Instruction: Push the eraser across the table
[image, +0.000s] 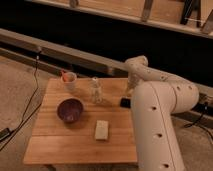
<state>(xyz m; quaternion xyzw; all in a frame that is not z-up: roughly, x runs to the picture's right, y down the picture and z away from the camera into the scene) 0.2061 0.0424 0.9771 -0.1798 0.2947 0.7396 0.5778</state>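
1. Gripper is hanging low over the table's far right edge; I cannot tell its state.
2. Eraser is lying just beside it, mostly hidden by the arm.
3. Purple bowl and cream block are sitting well apart from it.

White arm bent forward, wrist angled down; end effector low, partly hidden.
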